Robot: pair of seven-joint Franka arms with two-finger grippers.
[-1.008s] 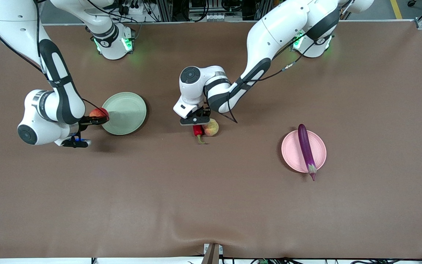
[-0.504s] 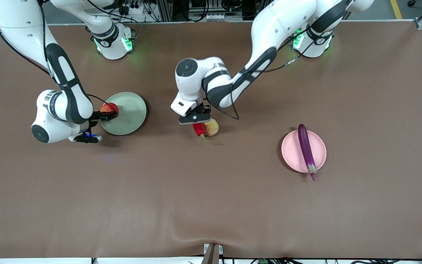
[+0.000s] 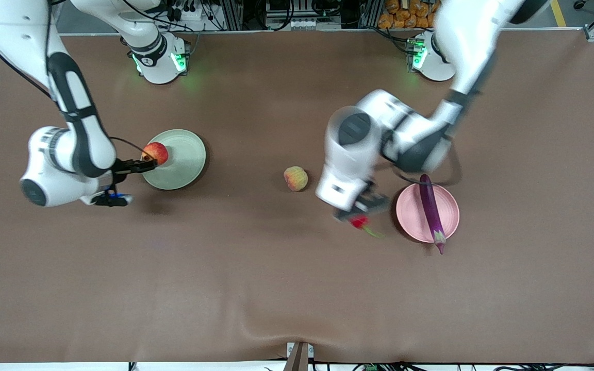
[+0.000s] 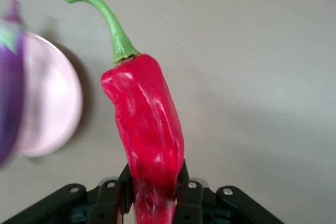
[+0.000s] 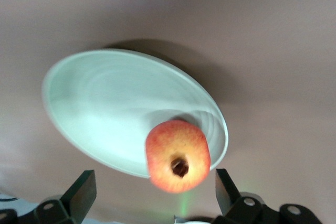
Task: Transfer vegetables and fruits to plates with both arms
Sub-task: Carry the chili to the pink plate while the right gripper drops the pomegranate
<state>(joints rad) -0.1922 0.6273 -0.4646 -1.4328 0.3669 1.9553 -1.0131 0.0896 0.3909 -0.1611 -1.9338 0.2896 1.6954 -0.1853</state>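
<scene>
My left gripper (image 3: 363, 207) is shut on the red chili pepper (image 3: 360, 221) and holds it above the table just beside the pink plate (image 3: 410, 211). In the left wrist view the chili (image 4: 147, 124) hangs from the gripper (image 4: 155, 198), green stem outward, with the pink plate (image 4: 52, 103) and the eggplant (image 4: 8, 93) at the edge. The purple eggplant (image 3: 431, 206) lies across the pink plate. My right gripper (image 3: 142, 164) is open at the rim of the green plate (image 3: 181, 159). The pomegranate-like fruit (image 3: 155, 153) sits at that rim, free between the wide-open fingers (image 5: 79, 195). It also shows in the right wrist view (image 5: 177, 156), over the green plate (image 5: 105, 103).
The peach (image 3: 295, 179) lies alone on the brown table between the two plates. The arms' green-lit bases stand along the table's edge farthest from the front camera.
My left arm lifted the chili away from the peach and carried it toward the pink plate. My right gripper opened, let go of the pomegranate-like fruit at the green plate's rim, and drew back slightly.
</scene>
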